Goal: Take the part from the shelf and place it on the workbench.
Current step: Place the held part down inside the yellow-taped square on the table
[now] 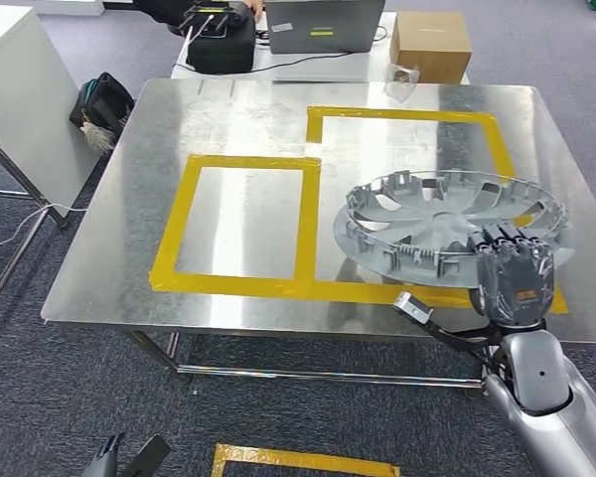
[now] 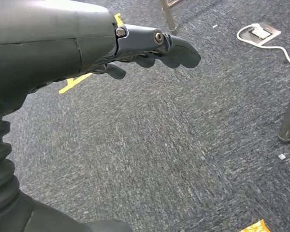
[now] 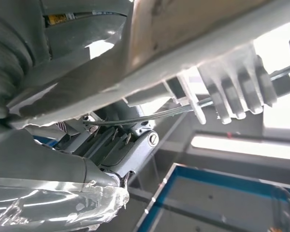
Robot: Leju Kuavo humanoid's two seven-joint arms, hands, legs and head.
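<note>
Holding grey part (image 1: 445, 224) w/ right hand (image 1: 514, 273) above workbench (image 1: 130, 199).

Workbench (image 1: 205, 129) ahead, bearing two taped frames: one left of centre (image 1: 238, 221), one to the right and further back (image 1: 407, 117), adjoining. Part (image 1: 449, 224) sits over the right frame near the bench's front edge, right hand (image 1: 514, 273) gripping its near rim from the front. Behind the bench: laptop (image 1: 325, 25), cardboard box (image 1: 430, 45) to its right, black case (image 1: 220, 40) to its left. Bag (image 1: 103, 104) on floor left of bench. Left hand (image 2: 147, 46) hangs over the floor.
</note>
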